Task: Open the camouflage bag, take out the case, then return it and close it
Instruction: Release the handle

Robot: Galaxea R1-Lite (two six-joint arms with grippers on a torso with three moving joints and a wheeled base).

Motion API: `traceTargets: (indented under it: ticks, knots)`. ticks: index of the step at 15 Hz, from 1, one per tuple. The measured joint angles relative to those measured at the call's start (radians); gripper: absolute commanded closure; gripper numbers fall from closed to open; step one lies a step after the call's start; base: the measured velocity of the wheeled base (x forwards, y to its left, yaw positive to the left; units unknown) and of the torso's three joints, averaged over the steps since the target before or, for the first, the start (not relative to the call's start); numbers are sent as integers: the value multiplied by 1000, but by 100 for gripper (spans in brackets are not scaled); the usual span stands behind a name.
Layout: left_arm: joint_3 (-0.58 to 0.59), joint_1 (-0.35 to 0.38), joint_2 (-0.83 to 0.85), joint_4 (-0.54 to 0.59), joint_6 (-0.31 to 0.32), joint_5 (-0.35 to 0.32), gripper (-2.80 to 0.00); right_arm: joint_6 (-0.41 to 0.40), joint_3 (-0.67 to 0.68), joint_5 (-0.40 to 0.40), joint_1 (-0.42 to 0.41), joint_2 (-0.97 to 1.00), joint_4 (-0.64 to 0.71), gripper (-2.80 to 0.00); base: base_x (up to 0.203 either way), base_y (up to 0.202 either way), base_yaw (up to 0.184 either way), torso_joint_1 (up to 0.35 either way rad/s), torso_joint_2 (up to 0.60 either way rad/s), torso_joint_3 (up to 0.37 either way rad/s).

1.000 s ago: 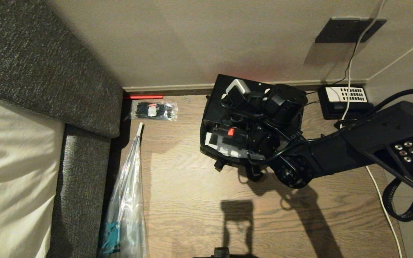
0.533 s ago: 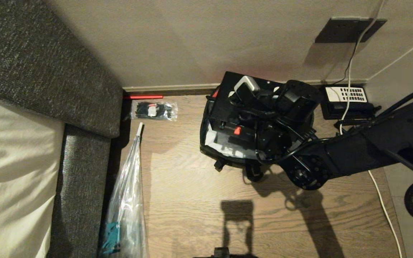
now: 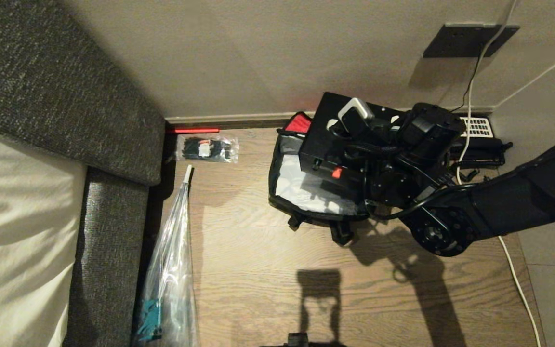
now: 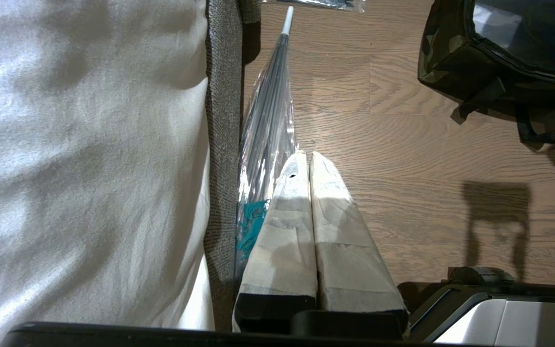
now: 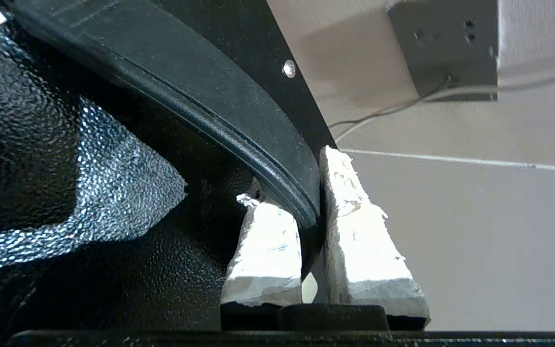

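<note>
The right gripper (image 5: 309, 212), its pale padded fingers (image 5: 359, 241) pinched tight on the black handle rim of the case (image 3: 325, 140), holds the flat black box tilted above the open camouflage bag (image 3: 277, 193) on the wooden floor (image 3: 258, 270), at about the two o'clock position in the head view. The case (a small red spot shows on its near edge) hangs over the far right part of the bag, leaving the pale grey interior (image 3: 297, 185) exposed at its eight o'clock side, with a patch of the red lid lining (image 3: 299, 123) visible at the bag's twelve o'clock edge by the skirting. Whether the case's lower edge touches the bag cannot be told. A black telephone with white keypad (image 3: 477, 127) sits at the bag's three o'clock, partly behind the arm. At nine o'clock from the bag lies a clear packet of black items (image 3: 206, 148), and a plastic-wrapped umbrella (image 3: 171, 260) rests along the grey sofa (image 3: 109, 231). The left gripper (image 4: 309, 164) hangs parked high near the sofa edge, its taped fingers pressed together and holding nothing.
</note>
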Motion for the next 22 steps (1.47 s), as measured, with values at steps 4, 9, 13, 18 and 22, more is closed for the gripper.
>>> traceTargets:
  ticks: [4,9,13,18,22]
  knots:
    - [0,0,0,0,0,0,0,24,43,1,-35,-24,-5,0,0,0,0,0,0,0]
    - [0,0,0,0,-1,1,0,29,89,1,-76,-54,-16,0,0,0,0,0,0,0]
    - [0,0,0,0,0,0,0,33,100,2,-119,-75,-16,0,0,0,0,0,0,0]
    - [0,0,0,0,-1,0,0,59,119,2,-174,-89,-8,0,0,0,0,0,0,0]
    - [0,0,0,0,0,1,0,61,118,2,-200,-89,-6,0,0,0,0,0,0,0]
